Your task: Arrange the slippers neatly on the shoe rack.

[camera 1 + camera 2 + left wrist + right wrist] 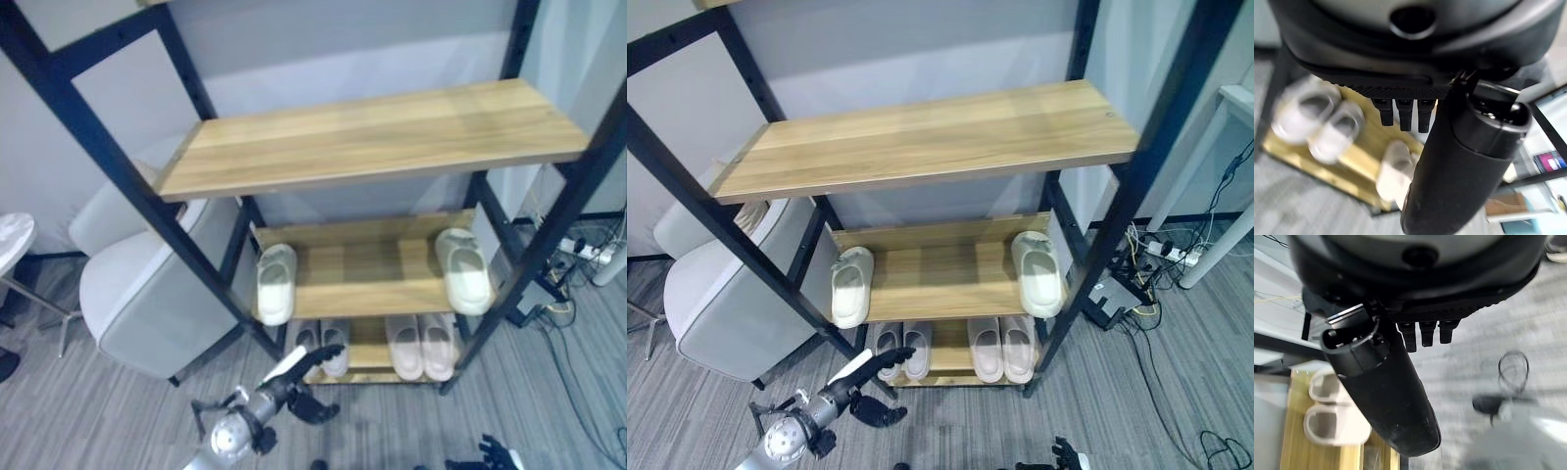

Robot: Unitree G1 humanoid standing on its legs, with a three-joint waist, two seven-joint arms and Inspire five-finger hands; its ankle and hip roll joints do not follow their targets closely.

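The shoe rack (392, 132), black frame with wooden shelves, is seen from above. Two pale slippers are parked on the middle shelf: one (275, 282) at the left end, the other (464, 270) at the right end, well apart, both with toes hanging a bit over the front edge. On the bottom shelf a grey pair (323, 345) is set side by side on the left, and a pinkish pair (420, 346) sits on the right. The left hand (312, 377) is held low in front of the bottom shelf near the grey pair, fingers straight and relaxed, nothing gripped. The right hand (495, 454) is glimpsed at the lower edge; its fingers are open. A light grey armchair (147, 294) is parked left of the rack.
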